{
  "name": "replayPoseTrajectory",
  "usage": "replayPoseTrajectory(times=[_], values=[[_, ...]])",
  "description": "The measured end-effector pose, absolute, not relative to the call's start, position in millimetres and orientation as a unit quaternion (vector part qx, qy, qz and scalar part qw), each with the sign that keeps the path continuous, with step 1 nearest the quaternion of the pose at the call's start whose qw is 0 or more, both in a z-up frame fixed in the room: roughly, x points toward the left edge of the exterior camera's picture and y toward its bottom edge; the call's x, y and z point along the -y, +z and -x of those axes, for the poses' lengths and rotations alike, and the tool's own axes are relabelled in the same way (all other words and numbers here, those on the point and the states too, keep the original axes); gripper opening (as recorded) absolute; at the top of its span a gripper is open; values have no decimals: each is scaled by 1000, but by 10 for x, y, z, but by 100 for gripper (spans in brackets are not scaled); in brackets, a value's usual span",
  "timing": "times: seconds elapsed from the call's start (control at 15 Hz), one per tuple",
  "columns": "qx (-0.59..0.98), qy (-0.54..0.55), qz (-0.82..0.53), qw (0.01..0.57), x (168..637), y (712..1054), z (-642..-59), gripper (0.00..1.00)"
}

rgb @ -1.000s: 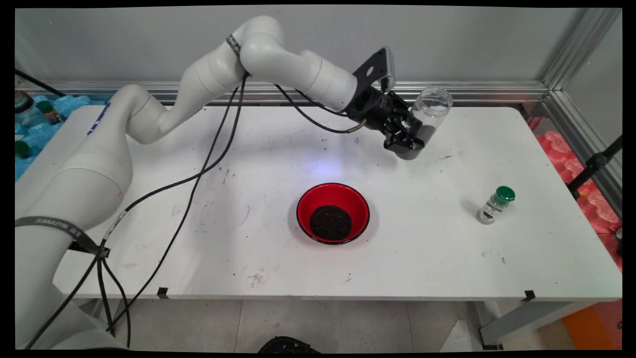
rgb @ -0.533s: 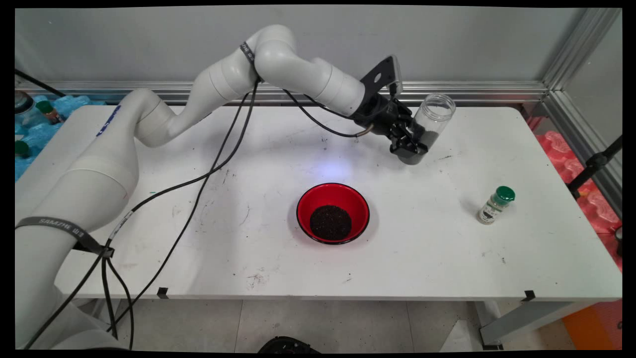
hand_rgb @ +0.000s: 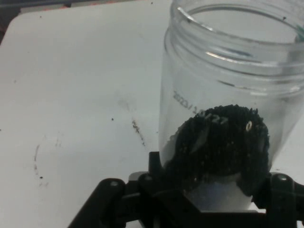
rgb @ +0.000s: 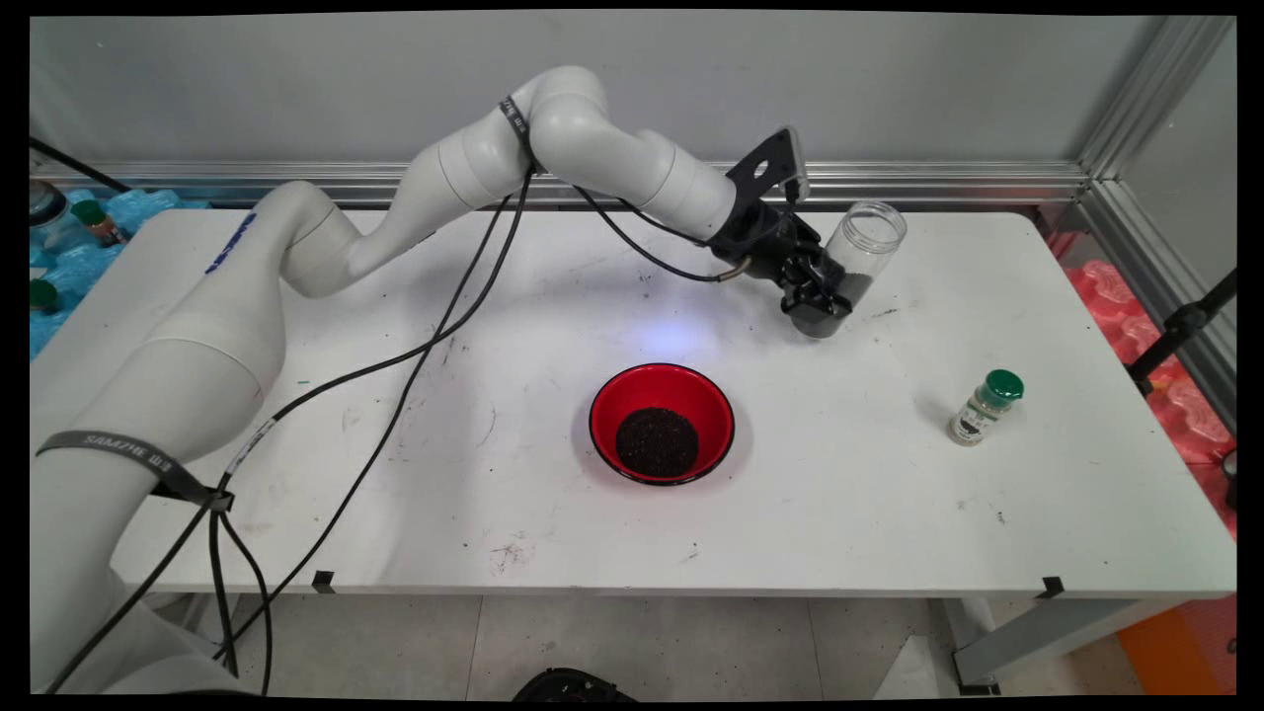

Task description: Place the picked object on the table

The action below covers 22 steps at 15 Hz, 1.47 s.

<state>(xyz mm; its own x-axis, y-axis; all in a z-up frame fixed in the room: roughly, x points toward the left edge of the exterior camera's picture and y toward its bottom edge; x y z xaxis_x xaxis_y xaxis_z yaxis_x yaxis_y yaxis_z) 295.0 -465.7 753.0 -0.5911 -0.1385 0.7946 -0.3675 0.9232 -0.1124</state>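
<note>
Gripper (rgb: 822,296) pinches the lower part of a clear jar (rgb: 855,259), at the table's (rgb: 494,494) far right-centre. Whether the jar's base touches the tabletop cannot be told. The jar's long axis tilts, its open mouth pointing up and to the right toward the wall (rgb: 296,89); dark grains (hand_rgb: 223,142) sit in its lower part. Nearer, a red bowl (rgb: 662,422) holds more dark grains. A green-capped bottle (rgb: 984,407) stands well apart at right. The white tabletop is scuffed.
</note>
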Motion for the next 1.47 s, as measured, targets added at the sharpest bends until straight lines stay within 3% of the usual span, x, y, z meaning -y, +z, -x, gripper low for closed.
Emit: replayPoseTrajectory(times=[1.47], values=[[885,107,-168,421,4760,7318,-2890,0]])
